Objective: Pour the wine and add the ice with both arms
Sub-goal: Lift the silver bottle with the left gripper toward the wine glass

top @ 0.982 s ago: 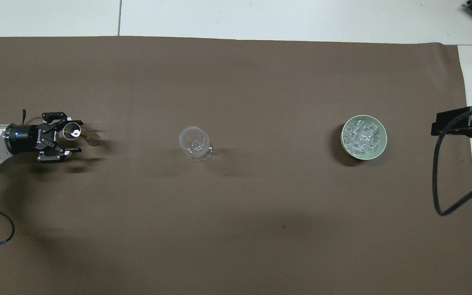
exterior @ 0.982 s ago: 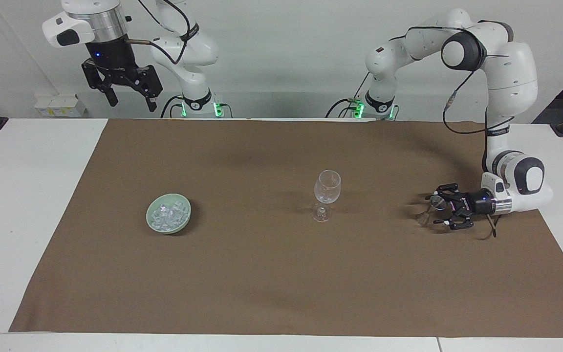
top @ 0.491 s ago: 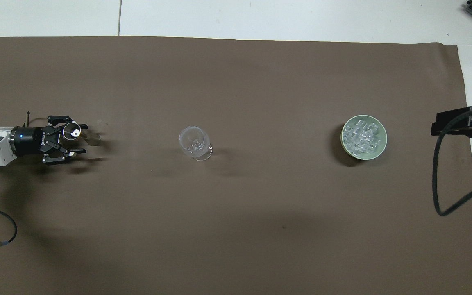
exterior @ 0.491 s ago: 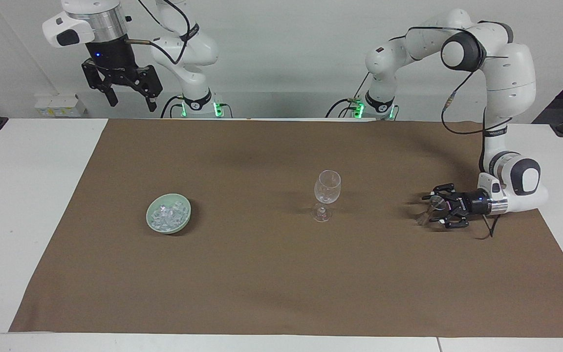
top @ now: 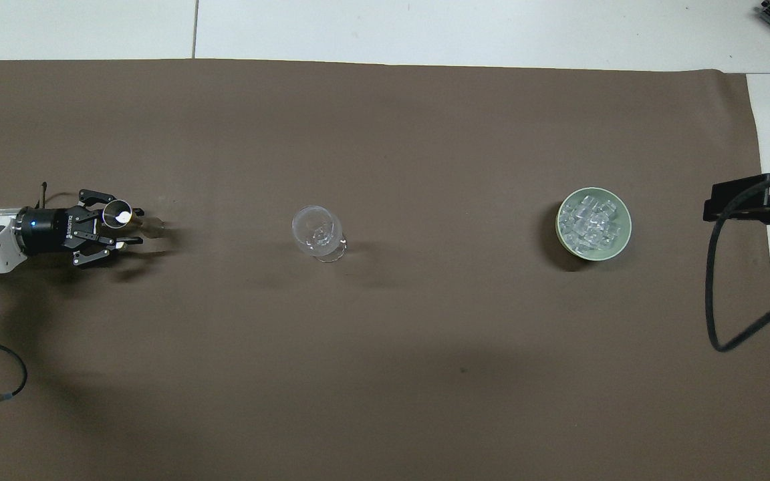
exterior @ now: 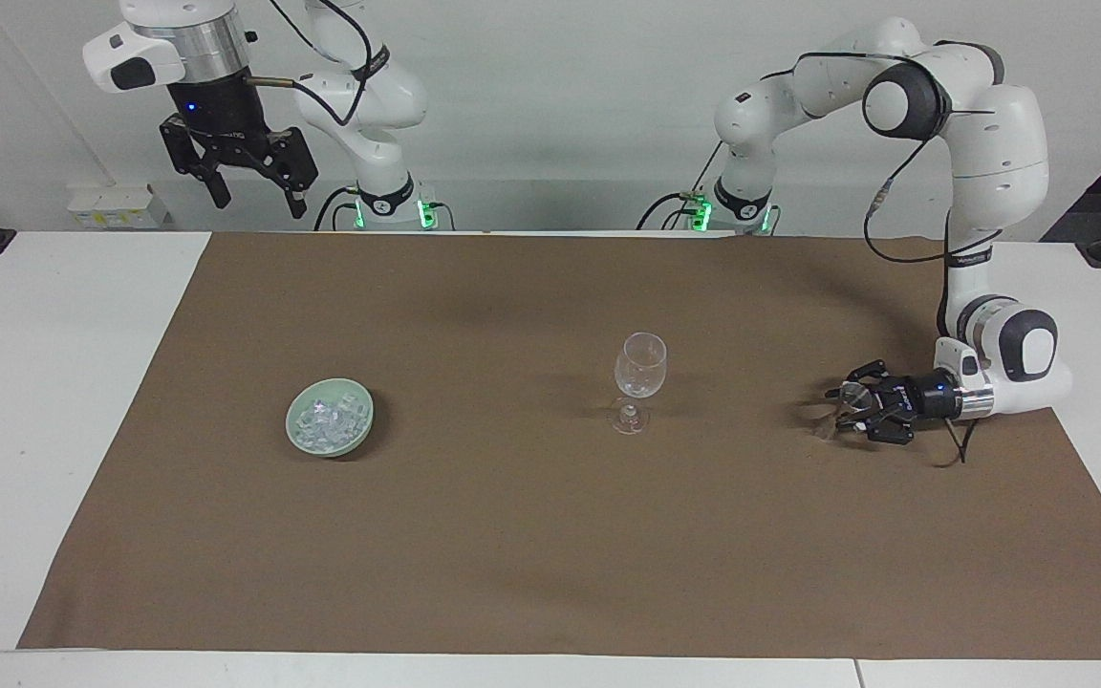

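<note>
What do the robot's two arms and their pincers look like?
Both are big white jointed arms with rounded shells and dark grey caps at the joints. Black cables loop along them, and green lights glow at their bases. The right arm has a silver ring above its black two-fingered right pincer. The left arm ends in the black left pincer, with a small blue light on its wrist.

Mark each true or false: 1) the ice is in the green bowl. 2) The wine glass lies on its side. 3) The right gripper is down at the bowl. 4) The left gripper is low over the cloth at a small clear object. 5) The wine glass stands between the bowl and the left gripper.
1. True: ice fills the green bowl.
2. False: the wine glass stands upright.
3. False: the right gripper waits high, open.
4. True: the left gripper is at a small clear object.
5. True.
</note>
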`<action>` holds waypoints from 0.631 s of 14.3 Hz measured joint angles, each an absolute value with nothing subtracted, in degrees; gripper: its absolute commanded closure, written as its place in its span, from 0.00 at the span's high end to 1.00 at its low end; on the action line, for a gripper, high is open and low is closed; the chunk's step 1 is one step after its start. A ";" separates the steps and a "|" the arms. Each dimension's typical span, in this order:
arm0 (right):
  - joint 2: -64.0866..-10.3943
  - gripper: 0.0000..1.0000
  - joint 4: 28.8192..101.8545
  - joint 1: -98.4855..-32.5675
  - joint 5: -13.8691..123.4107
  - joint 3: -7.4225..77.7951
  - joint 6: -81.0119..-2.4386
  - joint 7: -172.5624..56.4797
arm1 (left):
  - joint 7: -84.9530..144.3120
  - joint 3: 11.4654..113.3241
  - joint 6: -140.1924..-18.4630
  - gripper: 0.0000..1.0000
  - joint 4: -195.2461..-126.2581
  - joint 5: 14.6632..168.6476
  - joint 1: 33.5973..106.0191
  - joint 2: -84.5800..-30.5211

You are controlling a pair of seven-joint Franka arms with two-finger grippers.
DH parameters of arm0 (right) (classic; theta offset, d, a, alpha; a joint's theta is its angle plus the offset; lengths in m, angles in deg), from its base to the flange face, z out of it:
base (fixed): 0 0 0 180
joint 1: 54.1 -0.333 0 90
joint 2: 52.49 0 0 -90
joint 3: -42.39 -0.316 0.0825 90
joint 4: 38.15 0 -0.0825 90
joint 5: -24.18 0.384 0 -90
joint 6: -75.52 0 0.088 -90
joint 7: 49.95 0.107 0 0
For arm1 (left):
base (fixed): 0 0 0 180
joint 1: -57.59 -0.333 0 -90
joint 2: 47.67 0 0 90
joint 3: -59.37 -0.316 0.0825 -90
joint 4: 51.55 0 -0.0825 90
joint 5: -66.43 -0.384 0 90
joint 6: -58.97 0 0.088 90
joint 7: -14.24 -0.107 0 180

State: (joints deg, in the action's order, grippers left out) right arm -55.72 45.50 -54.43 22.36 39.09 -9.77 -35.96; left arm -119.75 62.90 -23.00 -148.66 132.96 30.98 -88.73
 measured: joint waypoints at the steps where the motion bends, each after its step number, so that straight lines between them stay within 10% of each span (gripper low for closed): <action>1: -55.72 1.00 45.50 -54.43 22.36 39.09 -9.77 -35.96 | -119.75 62.90 -22.97 0.48 -148.66 133.07 30.98 -88.73; 3: -55.72 1.00 45.50 -54.43 22.36 39.09 -9.77 -35.96 | -119.77 62.86 -22.64 0.26 -148.66 133.13 30.90 -88.74; 9: -55.72 1.00 45.50 -54.43 22.36 39.09 -9.77 -35.96 | -119.81 62.90 -22.40 0.08 -148.67 133.19 30.56 -88.81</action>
